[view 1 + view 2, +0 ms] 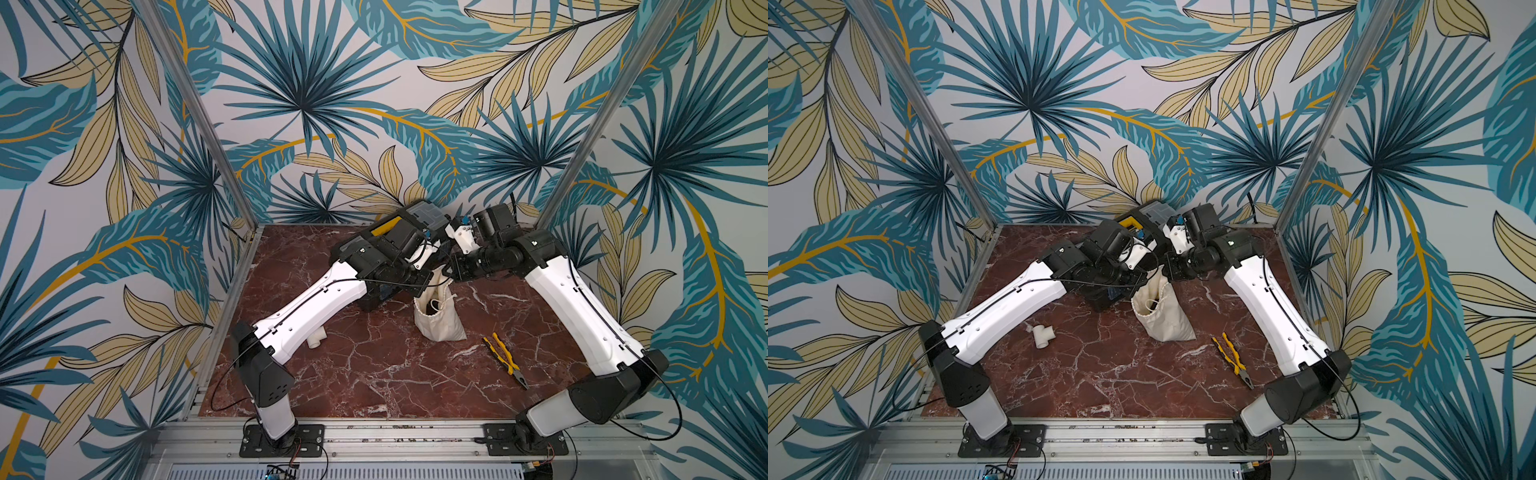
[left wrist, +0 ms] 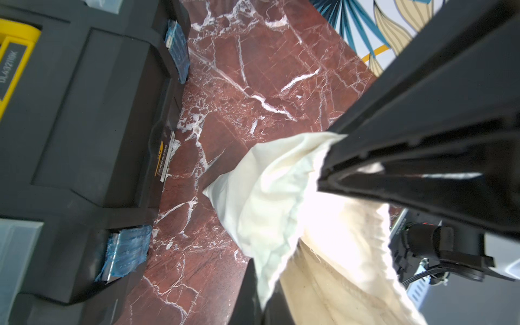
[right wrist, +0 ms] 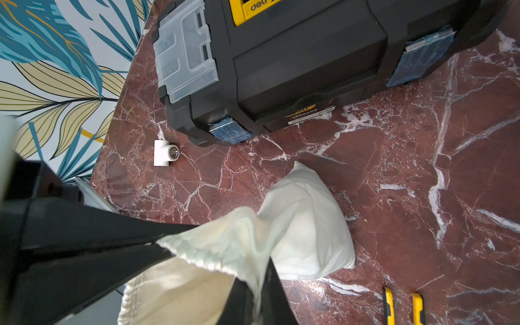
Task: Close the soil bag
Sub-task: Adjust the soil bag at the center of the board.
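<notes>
One bag point(image 1: 440, 320) sits mid-frame on the table point(image 1: 374, 374), mouth open. Two pincers are on its rim: the left pincer point(image 2: 289, 216) is clamped on it, and the right pincer point(image 3: 222, 247) has cloth between its fingers, but I can't tell if it's squeezing. Also one toolbox point(image 3: 295, 56), one pliers point(image 1: 505, 359), one pipe tee point(image 1: 1043, 334).

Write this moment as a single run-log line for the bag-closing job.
task: close soil bag | left gripper: shut on bag cloth | right gripper: bag cloth between fingers | mouth: open | done: no
</notes>
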### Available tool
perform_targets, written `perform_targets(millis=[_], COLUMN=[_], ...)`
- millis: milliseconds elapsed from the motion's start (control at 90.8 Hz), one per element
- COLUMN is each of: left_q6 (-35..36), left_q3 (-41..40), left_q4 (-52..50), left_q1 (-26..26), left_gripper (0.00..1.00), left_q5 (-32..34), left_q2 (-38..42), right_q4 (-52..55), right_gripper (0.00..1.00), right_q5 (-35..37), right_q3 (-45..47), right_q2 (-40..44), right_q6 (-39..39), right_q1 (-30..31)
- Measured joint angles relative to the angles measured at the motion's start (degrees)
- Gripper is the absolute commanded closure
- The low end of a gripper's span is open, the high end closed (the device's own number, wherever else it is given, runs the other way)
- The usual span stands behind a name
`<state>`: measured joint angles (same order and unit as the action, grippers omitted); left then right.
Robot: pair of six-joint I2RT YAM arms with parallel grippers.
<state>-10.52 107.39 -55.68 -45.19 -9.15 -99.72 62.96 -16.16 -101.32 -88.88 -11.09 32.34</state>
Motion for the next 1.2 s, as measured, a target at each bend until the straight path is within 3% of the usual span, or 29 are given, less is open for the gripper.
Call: perform_targets(millis=[176,474,606,826,1201], left_q6=[-1.88,-3.72,-3.98,-3.85,-2.75], left_q3=[2.73,3.26,3.26,4.11,7.43], left_q4=[-0.28,0.37,0.59,-0.61,-8.79], left_q1=[-0.26,-0.37,-0.37,-0.37,-0.66], left_gripper=[1.00,1.00,1.00,1.00,1.00], left_q5=[-0.07,-0.31,-0.52,0.20,5.64], left_q2=[-0.57,-1.46,-1.77,-1.99,-1.90], right_q4=[2.82,9.49,10.67,12.72,14.34], right_gripper=[0.54,0.52,0.60,1.00,1.00], right_q5=[-1.18,1.62,2.45,2.62,6.97], right_q3=[-1.77,-2.32,-2.29,-2.29,-6.03], right_q2=[-0.68,-1.20,-1.20,-0.66,1.53], right_q6=[-1.75,-3.30,-3.54,-5.44,-7.72], right_q1=[0.00,0.07,0.07,0.09,0.00])
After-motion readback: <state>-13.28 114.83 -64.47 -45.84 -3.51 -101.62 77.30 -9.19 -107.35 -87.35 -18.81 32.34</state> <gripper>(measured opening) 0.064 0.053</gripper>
